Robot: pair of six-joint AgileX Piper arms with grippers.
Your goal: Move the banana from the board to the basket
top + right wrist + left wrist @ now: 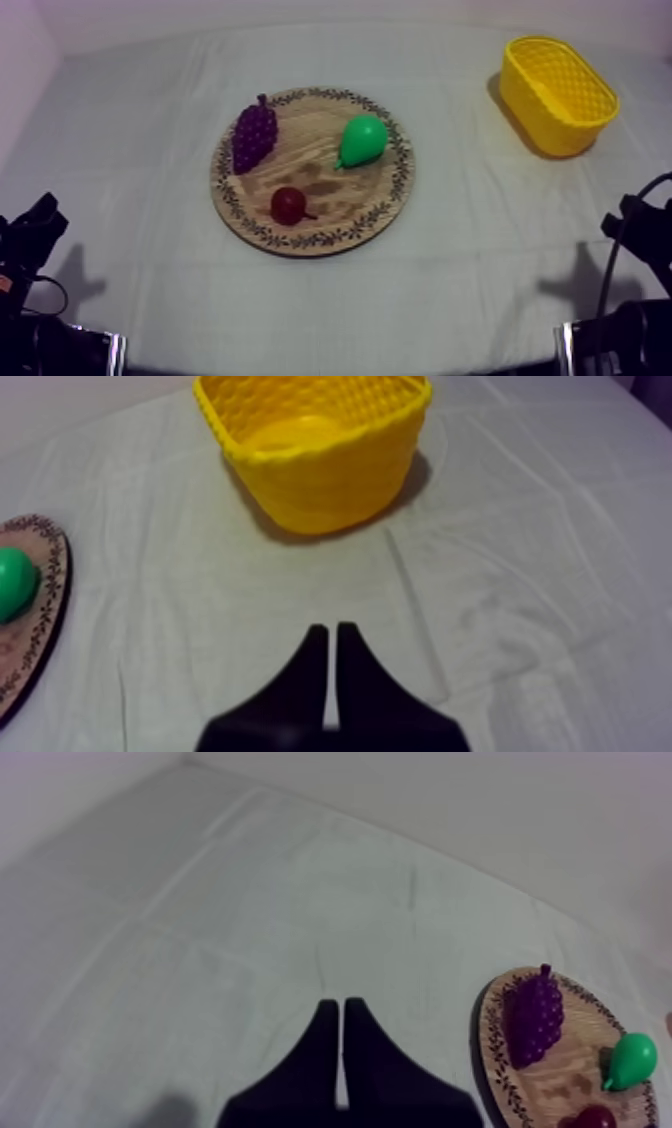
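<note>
Banana (pixel 292 434): a smooth yellow curve lying inside the basket, ahead of the right jaws, is judged to be it. It is hard to tell apart from the basket's own floor, so this is offered with some doubt.
Yellow basket (pixel 320 486): stood upright on the cloth, straight ahead of the right jaws and well apart from them. It is far across the table from the left jaws.
Wooden board (pixel 345 200): laid flat in the middle of the table, between the two grippers. It is ahead of the left jaws and off to their right, and off to the left of the right jaws.
Fruit on the board: a bunch of grapes (pixel 254 135), a pear (pixel 362 140) and a small red fruit (pixel 289 205) are carried. None is a banana, and none is touched by either gripper.
Left gripper (pixel 342 1008): the fingers are pressed together into a narrow wedge with nothing held between them. Bare cloth (pixel 150 150) is under and ahead of the jaws, and the grapes are the nearest fruit.
Right gripper (pixel 330 632): the fingers are likewise closed on each other and nothing is gripped. Bare cloth lies between the jaws and the basket wall.
Done, as judged: the pick and the placing appear to be finished, since the board holds only the other fruit and the yellow shape sits in the basket.
Left to do, as judged: nothing of the task itself. Both arms are parked low at their own sides, clear of board and basket.
</note>
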